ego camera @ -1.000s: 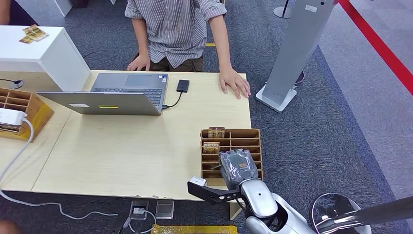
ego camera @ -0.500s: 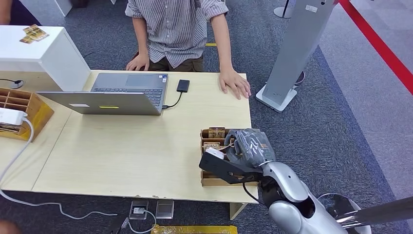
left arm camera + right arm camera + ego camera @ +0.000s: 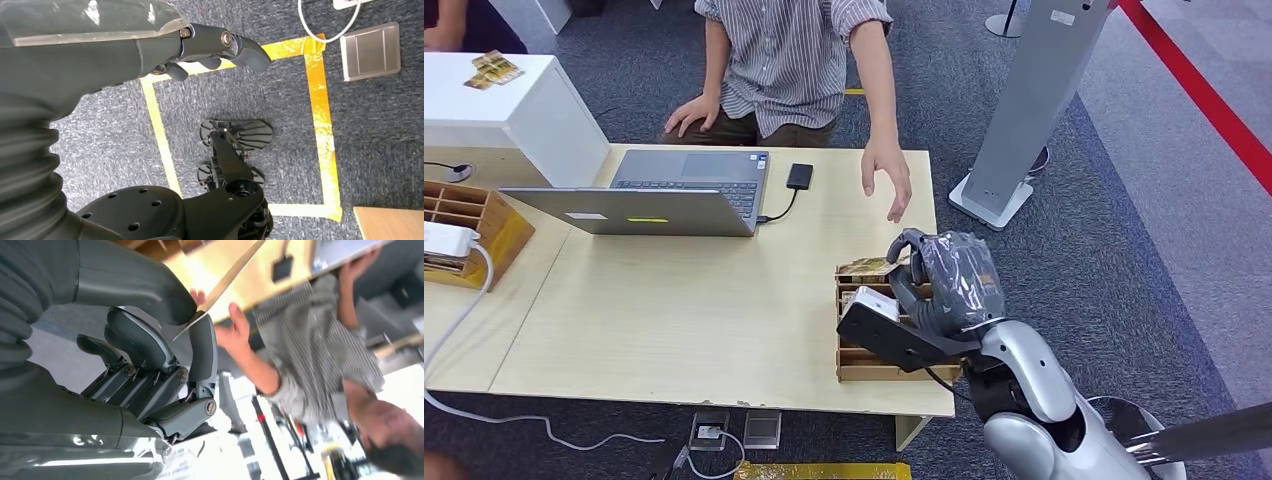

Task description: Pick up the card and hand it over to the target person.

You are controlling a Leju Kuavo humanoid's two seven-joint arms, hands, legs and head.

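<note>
The right robot hand (image 3: 949,280) is above the wooden card box (image 3: 854,368), which stands at the near right corner of the worktop (image 3: 674,310). This robot hand holds a card (image 3: 869,266): the card is pinched between the thick thumb and one dark finger, and it points away from the box toward the laptop (image 3: 659,195) side. In the right wrist view the card (image 3: 227,280) shows as a thin pale edge that leaves the fingertips (image 3: 200,335).

Beyond the box, at the far edge of the worktop, a person in a striped shirt (image 3: 789,55) sits. The person's hand (image 3: 887,180) is raised over the worktop, near the card but not touching it.

The left robot hand (image 3: 210,52) hangs over the carpet with yellow tape (image 3: 320,110); its fingers are stretched out and hold nothing.
</note>
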